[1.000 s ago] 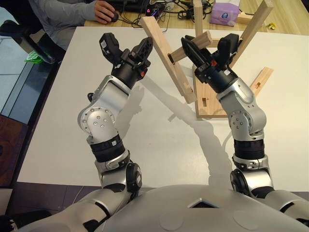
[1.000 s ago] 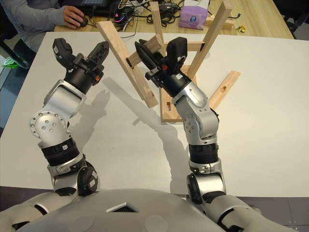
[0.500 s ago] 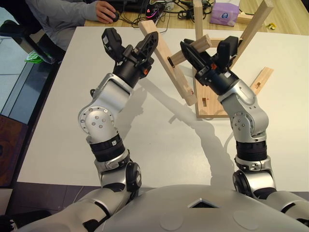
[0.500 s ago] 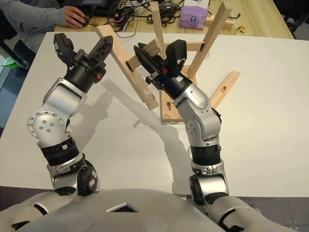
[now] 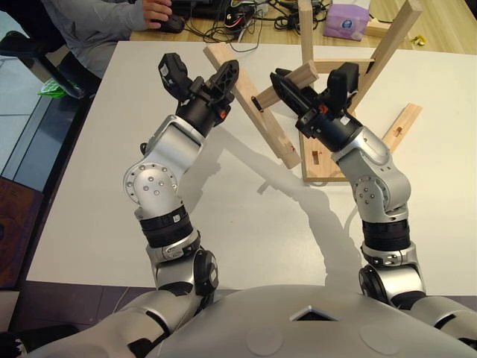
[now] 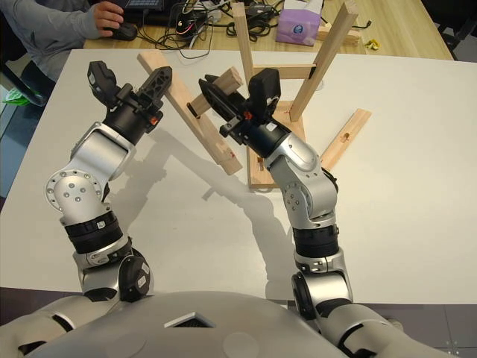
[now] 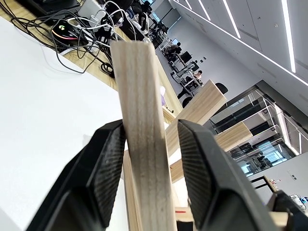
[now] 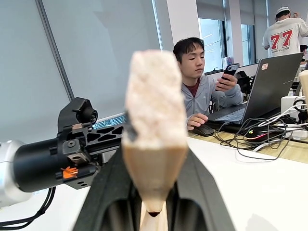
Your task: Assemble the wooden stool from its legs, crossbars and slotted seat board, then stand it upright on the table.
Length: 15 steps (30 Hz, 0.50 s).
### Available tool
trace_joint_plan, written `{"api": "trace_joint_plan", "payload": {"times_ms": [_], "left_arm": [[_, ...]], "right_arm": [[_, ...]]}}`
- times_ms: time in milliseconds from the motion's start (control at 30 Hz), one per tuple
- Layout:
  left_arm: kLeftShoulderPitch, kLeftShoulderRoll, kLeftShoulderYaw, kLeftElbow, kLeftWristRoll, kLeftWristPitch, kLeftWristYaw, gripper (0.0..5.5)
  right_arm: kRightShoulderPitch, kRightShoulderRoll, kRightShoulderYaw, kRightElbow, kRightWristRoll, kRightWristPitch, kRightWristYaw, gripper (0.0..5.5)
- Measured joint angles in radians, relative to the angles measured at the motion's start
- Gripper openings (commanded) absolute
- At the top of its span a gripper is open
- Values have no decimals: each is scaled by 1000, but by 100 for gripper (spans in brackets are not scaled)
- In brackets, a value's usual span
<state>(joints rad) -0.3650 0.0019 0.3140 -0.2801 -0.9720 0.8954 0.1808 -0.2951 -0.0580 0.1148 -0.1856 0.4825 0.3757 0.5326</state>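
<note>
Assembly looks a little past halfway, judging by how the parts lie. The seat board (image 5: pixel 317 170) lies flat on the table (image 5: pixel 223 216), underside up, toward 1 o'clock from the table's middle. Two standing legs (image 5: pixel 305 30) (image 5: pixel 391 41) rise from its far end, near the 11 and 1 o'clock corners, and a joining crossbar (image 6: pixel 294 71) spans between them. A third, the leaning leg (image 5: pixel 267 123), is held up in the air, its lower end clear of the board, and tilts away toward 11 o'clock, so it is not seated. A short crossbar (image 6: pixel 225 80) sticks out of that leg's side toward 2 o'clock, its free end joined to nothing as far as I can see. One loose slotted piece (image 5: pixel 399 125) lies flat on the table near the board, at its 2 o'clock (leg or crossbar, I cannot tell which).

The right gripper (image 5: pixel 310 74) has its fingers closed against the short crossbar near the free end, holding it above the board. The left gripper (image 5: pixel 199 67) is spread, its fingers (image 7: pixel 108 168) straddling the upper part of the leaning leg. Its wrist view shows a gap on one side, so nothing is clamped there.

Left to do, in my judgement:
- Bring the leaning leg upright and seat it.
- Join the short crossbar to its mate.
- Fit the loose piece.
- Turn the whole stool over onto its feet.
</note>
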Motion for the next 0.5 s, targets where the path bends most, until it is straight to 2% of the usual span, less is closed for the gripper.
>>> {"api": "trace_joint_plan", "payload": {"times_ms": [167, 467, 500], "left_arm": [[1, 5, -2, 1, -1, -6, -4, 110], [17, 28, -22, -19, -8, -5, -21, 108], [17, 24, -21, -19, -9, -9, -17, 107]], "right_arm": [[0, -5, 1, -5, 2, 1, 6, 38], [1, -16, 1, -7, 2, 1, 22, 38], [1, -16, 1, -7, 1, 1, 21, 80]]}}
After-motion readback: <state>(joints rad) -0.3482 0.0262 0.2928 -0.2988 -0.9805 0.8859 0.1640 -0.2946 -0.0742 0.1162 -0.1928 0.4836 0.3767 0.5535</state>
